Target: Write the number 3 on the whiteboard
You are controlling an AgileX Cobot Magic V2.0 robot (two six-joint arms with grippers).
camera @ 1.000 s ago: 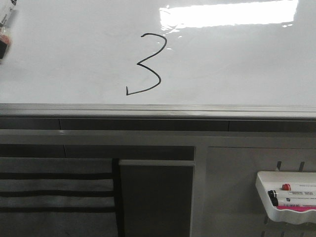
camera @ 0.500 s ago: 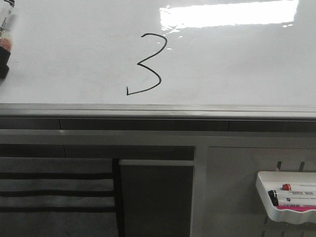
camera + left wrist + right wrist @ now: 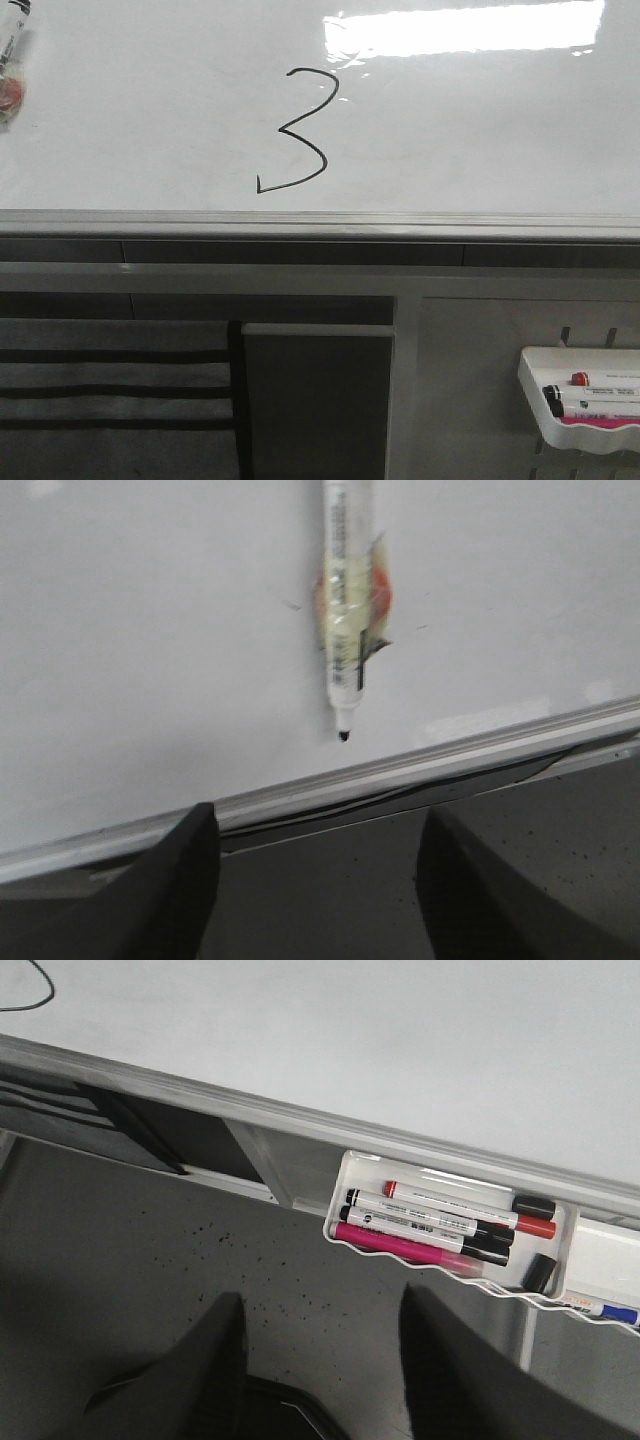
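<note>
The number 3 (image 3: 300,130) stands complete on the whiteboard (image 3: 480,130), a thin black line left of the board's middle and just above its silver lower edge, with the small hook at its lower-left end. What has changed over the last second is at the far left edge of the front view: the dark body of the left end effector that showed there has slipped out of the picture, and only the marker (image 3: 10,60), with its reddish tape patch, remains visible, in about the same place as before. In the left wrist view the marker (image 3: 345,610) lies on the board, let go, its tip toward the near edge. The left end effector's (image 3: 310,880) fingers look spread in that view, and the marker lies beyond them, so they hold nothing. The right end effector (image 3: 320,1360) hangs with fingers apart above the marker tray (image 3: 440,1230). The writing looks finished; the arm is withdrawing.
</note>
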